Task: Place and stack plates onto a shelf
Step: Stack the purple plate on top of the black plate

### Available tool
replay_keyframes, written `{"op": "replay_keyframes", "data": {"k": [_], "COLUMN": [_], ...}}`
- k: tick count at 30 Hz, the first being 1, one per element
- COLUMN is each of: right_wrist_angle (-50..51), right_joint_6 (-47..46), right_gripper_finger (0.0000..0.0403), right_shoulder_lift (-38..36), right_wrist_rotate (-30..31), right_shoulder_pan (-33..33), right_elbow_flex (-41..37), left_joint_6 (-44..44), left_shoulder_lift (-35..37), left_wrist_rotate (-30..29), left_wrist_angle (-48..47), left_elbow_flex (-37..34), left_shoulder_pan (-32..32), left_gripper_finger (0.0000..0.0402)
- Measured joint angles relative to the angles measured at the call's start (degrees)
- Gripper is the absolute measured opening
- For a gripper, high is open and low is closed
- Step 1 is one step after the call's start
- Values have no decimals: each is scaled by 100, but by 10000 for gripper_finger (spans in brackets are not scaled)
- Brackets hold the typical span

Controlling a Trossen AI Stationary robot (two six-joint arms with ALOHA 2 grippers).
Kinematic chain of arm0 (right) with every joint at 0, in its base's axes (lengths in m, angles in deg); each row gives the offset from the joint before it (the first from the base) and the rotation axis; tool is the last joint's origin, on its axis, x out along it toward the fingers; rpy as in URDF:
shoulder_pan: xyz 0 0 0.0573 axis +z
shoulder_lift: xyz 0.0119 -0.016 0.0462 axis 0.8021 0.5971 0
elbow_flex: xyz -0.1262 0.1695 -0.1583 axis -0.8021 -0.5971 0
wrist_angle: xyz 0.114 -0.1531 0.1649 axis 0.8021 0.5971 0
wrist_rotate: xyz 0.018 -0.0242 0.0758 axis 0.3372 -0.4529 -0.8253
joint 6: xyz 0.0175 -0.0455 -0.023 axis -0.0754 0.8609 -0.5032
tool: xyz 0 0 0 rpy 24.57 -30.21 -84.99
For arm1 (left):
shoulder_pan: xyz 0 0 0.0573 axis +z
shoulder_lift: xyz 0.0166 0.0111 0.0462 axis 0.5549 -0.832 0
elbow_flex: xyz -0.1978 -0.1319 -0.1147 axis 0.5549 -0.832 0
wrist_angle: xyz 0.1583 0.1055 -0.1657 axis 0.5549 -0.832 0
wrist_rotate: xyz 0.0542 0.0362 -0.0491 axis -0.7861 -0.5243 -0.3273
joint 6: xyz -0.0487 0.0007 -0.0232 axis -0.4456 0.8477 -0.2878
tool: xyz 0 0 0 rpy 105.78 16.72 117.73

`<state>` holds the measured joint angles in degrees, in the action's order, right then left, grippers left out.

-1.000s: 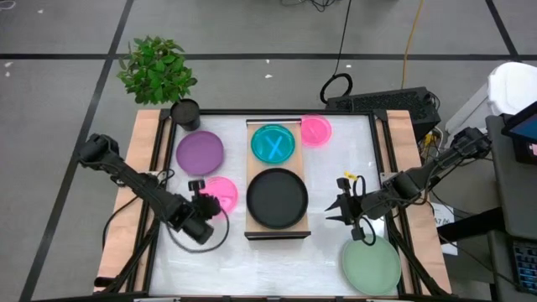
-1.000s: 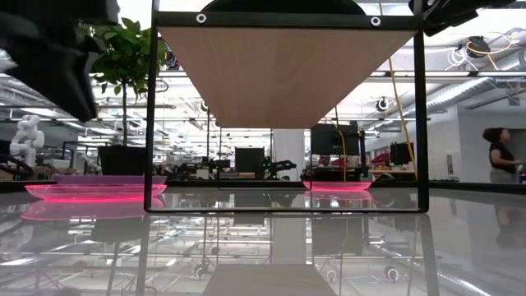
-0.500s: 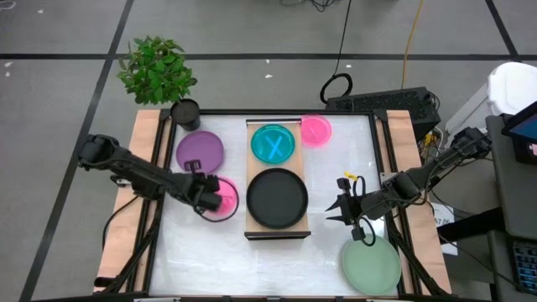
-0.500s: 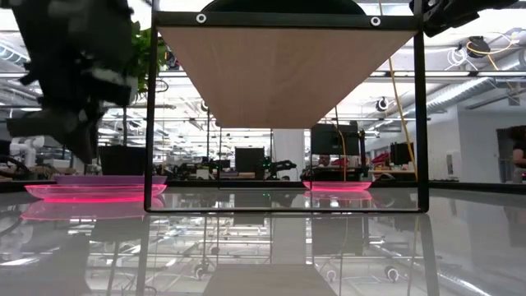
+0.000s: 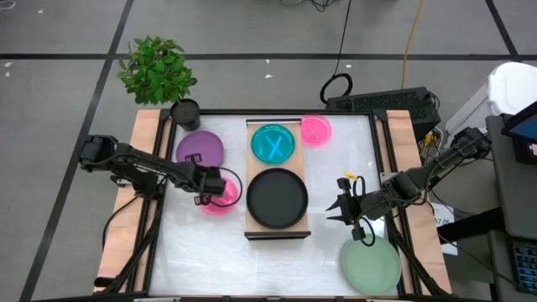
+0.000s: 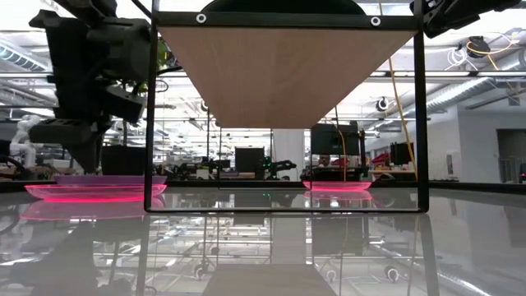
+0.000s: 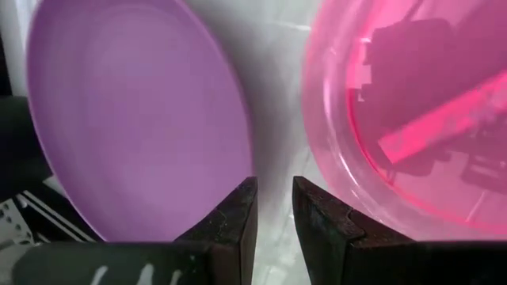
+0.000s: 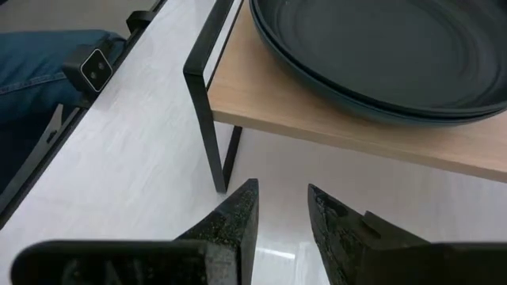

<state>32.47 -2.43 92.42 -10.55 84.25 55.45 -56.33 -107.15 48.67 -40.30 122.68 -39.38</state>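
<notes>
The white table (image 5: 193,260) carries the raised wooden shelf (image 5: 277,234) down its middle, and most of what could go wrong from here comes from how crowded its left half is. The pale sage-green plate (image 5: 370,265), the biggest, lies at the near right corner, well clear of my left arm only. On the shelf sit the black plate (image 5: 277,198), which in my right wrist view seems to have a second dark rim under it, and behind it the cyan plate (image 5: 273,143).

To the left of the shelf, the purple plate (image 5: 200,151) and a pink plate (image 5: 218,204) lie flat and close together. A second pink plate (image 5: 316,130) rests by the shelf's far right corner.

My left gripper (image 5: 220,186) hangs over the near pink plate's rim. Its fingers (image 7: 238,214) are only narrowly parted and hold nothing, and they point at the strip of table between the pink plate and the purple one. If I come down like this, I judge that I land in that gap or on a rim. Either way I would push one plate into the other, or skid the pink one across the glossy surface towards the shelf's black leg. A thin, flat rim gives little to pinch, so a poor grip could drop the plate on the way up, or knock it against the shelf edge.

My right gripper (image 5: 336,208) waits just beside the shelf's right side, also empty, with its fingers (image 8: 238,214) slightly apart. If both arms reach for the shelf at once, they could collide.
</notes>
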Motion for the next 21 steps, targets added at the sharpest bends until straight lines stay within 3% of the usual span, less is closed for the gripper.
{"op": "replay_keyframes", "data": {"k": [9,15,21], "right_wrist_angle": [0,0,-72], "right_joint_6": [41,146,145], "right_gripper_finger": [93,93,93], "right_shoulder_lift": [0,0,0], "right_wrist_rotate": [-2,-4,-2], "right_shoulder_pan": [0,0,0], "right_elbow_flex": [0,0,0], "left_joint_6": [-160,-865,-1075], "left_shoulder_lift": [0,0,0], "left_wrist_rotate": [-25,354,368], "left_wrist_angle": [48,24,79], "left_elbow_flex": [0,0,0], "left_shoulder_pan": [100,287,316], "left_gripper_finger": [88,88,88]}}
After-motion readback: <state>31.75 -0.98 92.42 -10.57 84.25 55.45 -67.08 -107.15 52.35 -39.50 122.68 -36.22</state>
